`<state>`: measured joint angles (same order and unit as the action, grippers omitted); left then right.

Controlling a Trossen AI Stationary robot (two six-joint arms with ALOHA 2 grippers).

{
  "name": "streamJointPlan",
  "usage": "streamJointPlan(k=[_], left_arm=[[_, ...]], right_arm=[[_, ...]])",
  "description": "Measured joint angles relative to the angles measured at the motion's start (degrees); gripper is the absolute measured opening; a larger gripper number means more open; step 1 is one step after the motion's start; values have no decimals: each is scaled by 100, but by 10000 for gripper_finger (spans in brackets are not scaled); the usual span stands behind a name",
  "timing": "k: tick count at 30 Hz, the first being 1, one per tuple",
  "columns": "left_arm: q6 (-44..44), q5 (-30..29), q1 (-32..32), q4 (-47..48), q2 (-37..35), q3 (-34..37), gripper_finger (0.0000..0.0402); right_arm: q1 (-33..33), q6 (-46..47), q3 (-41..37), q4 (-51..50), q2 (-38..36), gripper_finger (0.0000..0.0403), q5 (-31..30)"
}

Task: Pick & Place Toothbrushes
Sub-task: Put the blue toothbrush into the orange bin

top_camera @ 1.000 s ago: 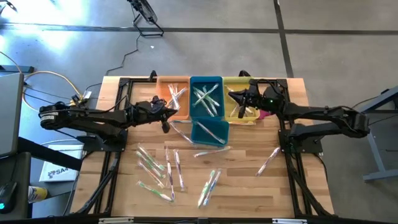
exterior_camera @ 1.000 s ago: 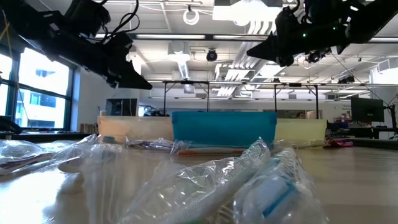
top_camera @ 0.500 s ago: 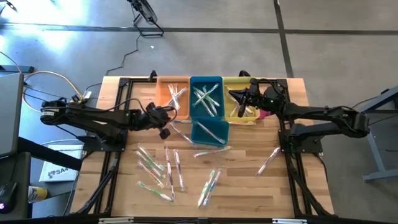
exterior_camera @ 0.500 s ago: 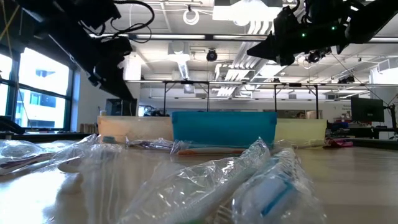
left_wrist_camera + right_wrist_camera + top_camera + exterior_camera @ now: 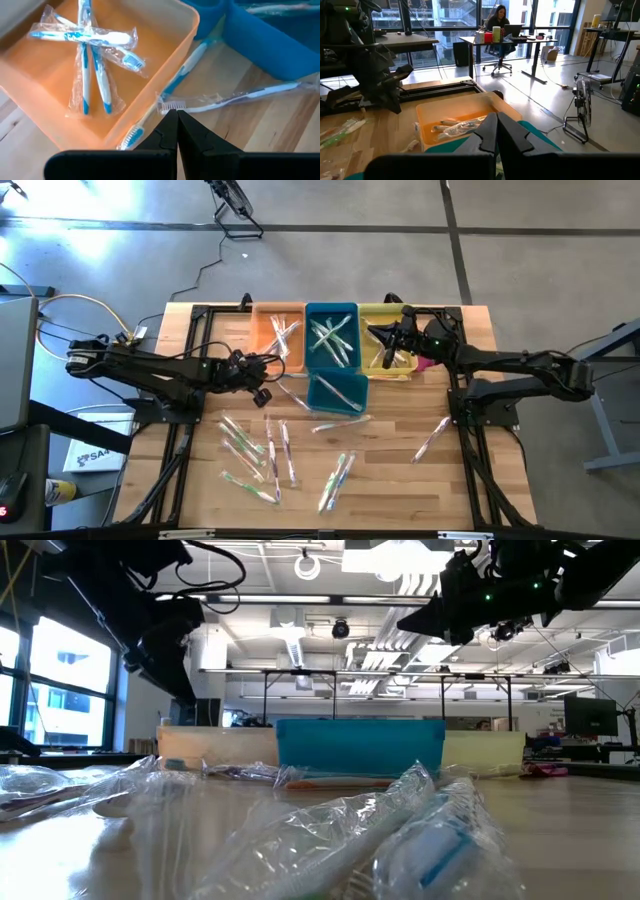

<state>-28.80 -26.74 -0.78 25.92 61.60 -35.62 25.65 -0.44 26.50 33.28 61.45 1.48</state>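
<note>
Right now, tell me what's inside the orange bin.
The orange bin holds a few wrapped toothbrushes with blue-and-white handles, crossed on its floor. The near wall hides some of the floor; the bin's far end lies out of frame.

Bright ceiling lights and window daylight; wrapped toothbrushes nearest the low camera blur, their plastic glaring

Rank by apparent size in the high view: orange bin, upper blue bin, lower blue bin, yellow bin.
1. Upper blue bin, largest.
2. Orange bin and yellow bin: look alike; the right arm covers part of the yellow one, so unranked.
3. Lower blue bin, smallest.
</note>
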Motion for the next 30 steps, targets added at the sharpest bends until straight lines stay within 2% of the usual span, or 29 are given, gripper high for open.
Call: streamJointPlan(k=[30], left_arm=[[-4, 72, 0, -1, 206, -1, 0]], right_arm=[[0, -3, 0, -13, 0, 2, -2]])
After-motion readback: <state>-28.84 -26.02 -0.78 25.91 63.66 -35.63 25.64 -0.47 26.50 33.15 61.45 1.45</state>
